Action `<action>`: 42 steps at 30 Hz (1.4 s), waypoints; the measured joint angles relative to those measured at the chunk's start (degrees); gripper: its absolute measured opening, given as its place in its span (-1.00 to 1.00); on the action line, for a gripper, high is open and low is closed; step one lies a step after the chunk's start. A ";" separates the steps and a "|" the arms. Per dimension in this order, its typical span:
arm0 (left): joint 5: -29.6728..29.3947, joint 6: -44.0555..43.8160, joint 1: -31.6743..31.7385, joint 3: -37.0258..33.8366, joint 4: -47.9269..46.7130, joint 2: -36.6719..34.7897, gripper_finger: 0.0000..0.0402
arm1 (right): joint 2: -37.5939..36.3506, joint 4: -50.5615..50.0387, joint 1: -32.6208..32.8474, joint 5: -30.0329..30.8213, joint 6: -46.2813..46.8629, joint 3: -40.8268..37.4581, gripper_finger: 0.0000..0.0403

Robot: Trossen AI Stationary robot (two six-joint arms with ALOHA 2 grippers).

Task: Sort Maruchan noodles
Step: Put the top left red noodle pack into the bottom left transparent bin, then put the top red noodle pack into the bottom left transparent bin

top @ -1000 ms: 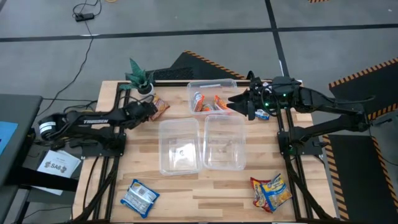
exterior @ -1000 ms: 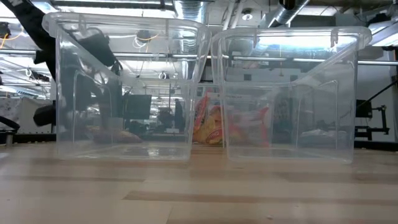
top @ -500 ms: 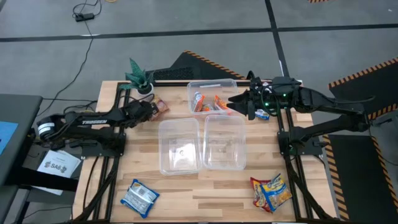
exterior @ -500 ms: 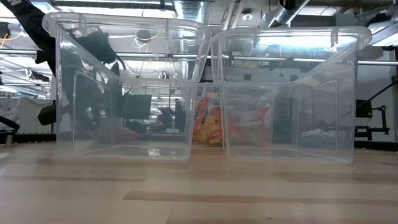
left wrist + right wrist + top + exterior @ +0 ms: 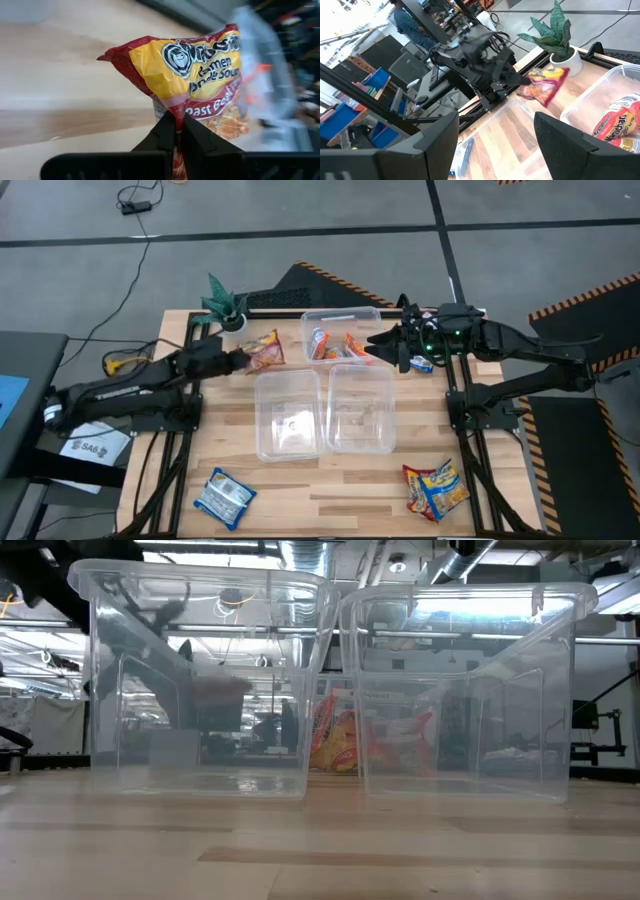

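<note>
Three clear bins [image 5: 288, 415] sit on the wooden table [image 5: 330, 480].

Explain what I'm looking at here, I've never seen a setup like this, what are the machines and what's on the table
Two dark robot arms work at a wooden table. One picture looks straight down, one looks level across the tabletop, and two come from cameras on the arms' wrists. The left gripper is shut on a red-and-yellow packet of ramen, lifted beside the far bin, which already holds similar packets. The right gripper is open at that bin's other side. Two empty clear bins sit mid-table. A blue packet and two other packets lie near the front edge, and a small plant stands at the back.
</note>
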 joint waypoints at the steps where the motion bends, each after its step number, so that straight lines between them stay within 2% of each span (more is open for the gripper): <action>1: 0.00 1.40 -0.18 0.86 0.00 -1.25 -1.00 | 0.00 0.00 0.00 0.00 -0.01 0.00 0.40; 6: 0.20 11.37 -0.39 9.11 0.42 -3.62 -1.00 | 0.00 0.00 -0.02 0.26 -0.15 0.00 0.40; 9: 5.36 18.19 -1.66 16.06 -0.98 -0.61 -1.00 | 0.00 0.02 -0.02 0.53 -0.15 0.00 0.40; 13: 10.84 25.86 -8.47 26.42 -11.62 7.67 -1.00 | 0.01 0.04 -0.02 0.57 -0.15 0.00 0.40; 19: 10.81 37.91 -23.25 38.64 -22.86 21.68 -1.00 | 0.02 0.09 -0.02 0.61 -0.15 0.00 0.40; 22: 9.52 43.74 -28.13 41.82 -26.54 27.66 -1.00 | 0.02 0.09 -0.02 0.61 -0.44 0.00 0.40; 26: 9.15 49.01 -31.93 43.24 -27.03 33.07 -0.93 | 0.01 0.32 -0.09 0.60 -0.68 0.00 0.40; 30: 6.55 49.17 -32.70 43.22 -27.21 36.89 -0.76 | -0.26 0.91 -0.85 0.29 -0.79 0.00 0.40; 37: 9.82 48.55 -31.22 44.07 -27.26 37.55 -0.22 | -1.09 0.36 -3.83 0.08 0.16 0.35 0.40; 40: 9.45 49.62 -29.22 47.93 -30.93 35.61 0.02 | -0.28 -6.89 -8.62 2.75 5.06 4.74 0.40; 42: 8.55 50.01 -27.39 50.43 -32.69 33.73 0.14 | 1.00 -17.44 -13.12 6.42 5.67 8.94 0.40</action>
